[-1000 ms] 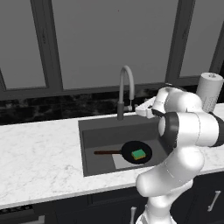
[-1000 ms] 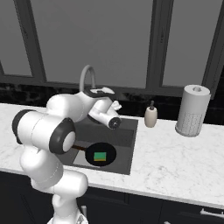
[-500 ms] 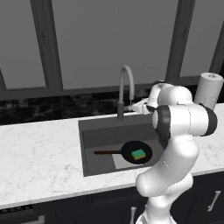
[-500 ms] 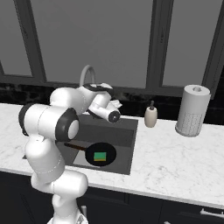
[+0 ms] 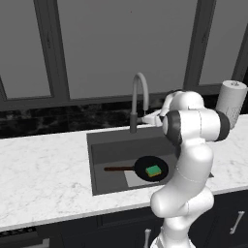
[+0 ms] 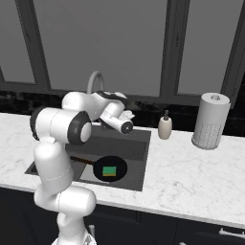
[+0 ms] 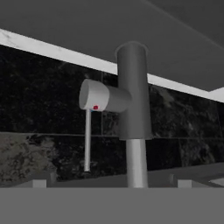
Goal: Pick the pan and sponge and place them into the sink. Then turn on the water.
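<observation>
Jaws stand released on the gripper, grasping nothing, held over the back rim of the sink close to the base of the gooseneck faucet. From the hand view the faucet's grey column rises straight ahead, its side lever hanging down from a short cylinder marked with a red dot. Down on the sink floor lies the black pan, its long brown handle pointing left, and the green sponge rests on the pan. On the marble desk, right of the sink, stand a soap bottle and a paper towel roll.
</observation>
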Controlling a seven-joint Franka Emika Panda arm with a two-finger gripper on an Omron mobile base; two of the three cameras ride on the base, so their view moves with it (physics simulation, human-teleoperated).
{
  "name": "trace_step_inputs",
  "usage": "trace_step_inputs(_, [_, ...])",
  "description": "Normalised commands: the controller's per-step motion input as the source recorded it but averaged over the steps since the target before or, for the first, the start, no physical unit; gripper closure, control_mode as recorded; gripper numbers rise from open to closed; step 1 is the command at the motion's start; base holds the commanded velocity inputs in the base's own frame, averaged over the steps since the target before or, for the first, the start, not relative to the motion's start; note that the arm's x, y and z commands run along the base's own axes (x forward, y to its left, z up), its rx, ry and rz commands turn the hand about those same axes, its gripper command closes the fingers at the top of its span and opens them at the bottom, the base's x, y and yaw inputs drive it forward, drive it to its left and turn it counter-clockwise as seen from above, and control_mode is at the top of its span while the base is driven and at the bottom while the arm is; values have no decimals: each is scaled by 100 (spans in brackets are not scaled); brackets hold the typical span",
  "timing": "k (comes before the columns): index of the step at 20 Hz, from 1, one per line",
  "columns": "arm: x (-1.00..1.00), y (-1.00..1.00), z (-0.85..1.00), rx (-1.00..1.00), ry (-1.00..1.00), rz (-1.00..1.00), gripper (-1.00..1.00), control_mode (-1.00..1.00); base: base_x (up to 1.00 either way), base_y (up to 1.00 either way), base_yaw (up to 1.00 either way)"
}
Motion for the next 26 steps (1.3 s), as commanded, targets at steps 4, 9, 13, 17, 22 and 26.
trace_step_inputs(4, [29, 0, -20, 3, 0, 0, -100, -100, 0, 0, 0])
trace_step_inputs(9, [31, 0, -11, 4, 0, 0, -100, -100, 0, 0, 0])
trace_step_inputs(13, [29, 0, -6, 5, 0, 0, -100, -100, 0, 0, 0])
trace_step_inputs(17, [30, -1, -4, 5, 0, 0, -100, -100, 0, 0, 0])
trace_step_inputs(22, [30, -3, -7, 5, 0, 0, -100, -100, 0, 0, 0])
trace_step_inputs(26, [27, -1, -11, 4, 0, 0, -100, -100, 0, 0, 0])
